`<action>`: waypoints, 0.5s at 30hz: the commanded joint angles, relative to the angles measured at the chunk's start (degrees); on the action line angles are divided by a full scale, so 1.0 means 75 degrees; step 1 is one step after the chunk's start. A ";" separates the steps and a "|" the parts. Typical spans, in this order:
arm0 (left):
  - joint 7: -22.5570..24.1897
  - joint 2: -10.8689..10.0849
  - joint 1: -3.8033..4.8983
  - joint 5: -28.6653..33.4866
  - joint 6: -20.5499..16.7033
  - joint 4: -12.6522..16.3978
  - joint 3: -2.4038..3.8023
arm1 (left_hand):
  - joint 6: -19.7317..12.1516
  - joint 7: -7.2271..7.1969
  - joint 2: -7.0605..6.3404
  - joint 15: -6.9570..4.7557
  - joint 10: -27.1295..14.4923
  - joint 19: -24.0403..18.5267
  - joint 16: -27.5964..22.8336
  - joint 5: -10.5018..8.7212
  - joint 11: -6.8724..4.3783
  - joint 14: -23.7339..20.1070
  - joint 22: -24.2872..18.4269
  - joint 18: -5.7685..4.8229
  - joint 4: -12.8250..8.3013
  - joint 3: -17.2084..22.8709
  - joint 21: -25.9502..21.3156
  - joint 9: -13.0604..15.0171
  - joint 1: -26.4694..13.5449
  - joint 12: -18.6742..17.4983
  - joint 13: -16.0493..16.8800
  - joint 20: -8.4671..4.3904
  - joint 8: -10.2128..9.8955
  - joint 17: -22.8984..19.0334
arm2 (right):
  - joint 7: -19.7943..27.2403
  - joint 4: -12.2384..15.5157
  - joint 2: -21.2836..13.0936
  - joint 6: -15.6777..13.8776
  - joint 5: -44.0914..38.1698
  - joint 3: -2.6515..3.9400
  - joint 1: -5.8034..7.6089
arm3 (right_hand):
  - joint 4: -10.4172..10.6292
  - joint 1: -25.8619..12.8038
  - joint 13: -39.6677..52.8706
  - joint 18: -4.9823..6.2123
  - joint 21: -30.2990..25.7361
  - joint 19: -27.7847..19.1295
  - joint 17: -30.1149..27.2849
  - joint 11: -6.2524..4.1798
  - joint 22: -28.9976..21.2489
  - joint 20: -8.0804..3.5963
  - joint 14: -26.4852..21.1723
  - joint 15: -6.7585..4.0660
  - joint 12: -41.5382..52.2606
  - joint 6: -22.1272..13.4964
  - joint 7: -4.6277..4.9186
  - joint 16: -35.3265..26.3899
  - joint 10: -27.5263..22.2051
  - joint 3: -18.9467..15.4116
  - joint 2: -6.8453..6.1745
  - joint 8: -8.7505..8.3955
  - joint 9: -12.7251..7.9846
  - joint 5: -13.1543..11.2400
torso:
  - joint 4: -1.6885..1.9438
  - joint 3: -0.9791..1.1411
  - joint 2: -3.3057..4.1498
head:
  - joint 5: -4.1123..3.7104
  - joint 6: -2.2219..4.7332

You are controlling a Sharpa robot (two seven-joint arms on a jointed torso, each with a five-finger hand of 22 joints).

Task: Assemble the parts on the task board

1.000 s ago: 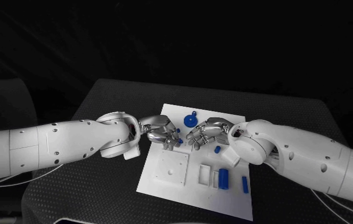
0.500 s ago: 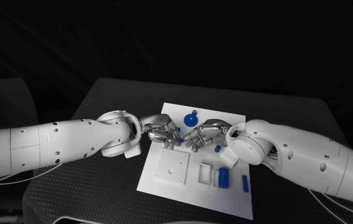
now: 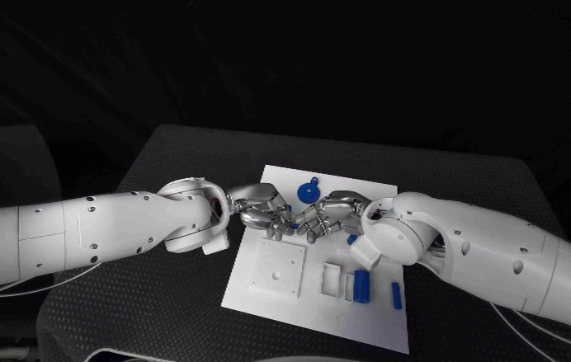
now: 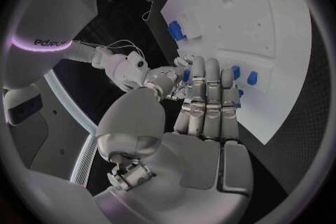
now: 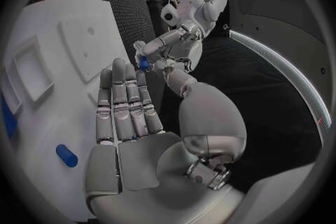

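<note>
Item one: we log the task board (image 3: 276, 275), a white plate on the black desk (image 3: 178, 164), lying beneath both robot hands. Item two: left robot hand (image 3: 261, 212), fingers pressed side by side, a small blue part (image 5: 143, 62) pinched at its tips. Item three: right robot hand (image 3: 323, 213), fingers fairly straight and together, tips meeting the left robot hand's; we cannot tell whether it grips anything. Item four: a round blue part (image 3: 309, 192) just beyond the hands; blue cylinders (image 3: 361, 287) nearer the robot.
</note>
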 commanded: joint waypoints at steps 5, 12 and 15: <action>0.0049 0.0014 -0.0001 0.0015 -0.0084 0.0031 0.0003 | 0.0289 -0.0218 0.0026 -0.0007 0.0039 0.0031 0.0028 0.0034 0.0000 0.0034 0.0181 -0.0104 -0.0005 0.0040 0.0055 0.0019 0.0068 0.0044 0.0016 -0.0012 0.0047 -0.0011 | 0.0042 0.0005 0.0024 0.0027 0.0065 -0.0004 -0.0005 | -0.0155 0.0207 -0.0044 0.0105 -0.0004 0.0073 -0.0021 -0.0022 0.0156 0.0012 0.0054 -0.0017 0.0037 0.0098 -0.0017 0.0064 0.0108 0.0081 0.0029 0.0055 -0.0011 -0.0032 | 0.0002 -0.0003 -0.0001 | 0.0007 -0.0010; 0.0043 0.0019 -0.0001 0.0044 -0.0072 0.0054 0.0003 | 0.0290 -0.0218 0.0022 -0.0008 0.0040 0.0031 0.0030 0.0037 0.0000 0.0036 0.0181 -0.0104 -0.0004 0.0045 0.0057 0.0022 0.0067 0.0044 0.0018 -0.0013 0.0043 -0.0012 | 0.0063 0.0001 0.0068 -0.0041 0.0042 -0.0004 -0.0006 | -0.0252 0.0337 -0.0071 0.0110 -0.0004 0.0098 -0.0026 -0.0054 0.0159 0.0017 0.0074 -0.0025 0.0068 0.0162 -0.0043 0.0081 0.0186 0.0152 0.0039 0.0085 -0.0005 -0.0035 | 0.0002 -0.0004 0.0000 | 0.0016 -0.0017; 0.0042 0.0019 -0.0001 0.0057 -0.0068 0.0061 0.0003 | 0.0290 -0.0218 0.0022 -0.0008 0.0041 0.0031 0.0031 0.0039 0.0000 0.0037 0.0181 -0.0104 -0.0003 0.0047 0.0057 0.0023 0.0066 0.0044 0.0019 -0.0013 0.0042 -0.0012 | 0.0068 0.0002 0.0089 -0.0050 0.0042 -0.0005 -0.0006 | -0.0265 0.0378 -0.0079 0.0110 -0.0002 0.0111 -0.0026 -0.0064 0.0159 0.0016 0.0085 -0.0030 0.0078 0.0184 -0.0052 0.0090 0.0212 0.0173 0.0039 0.0095 -0.0002 -0.0024 | 0.0000 -0.0006 -0.0001 | 0.0016 -0.0023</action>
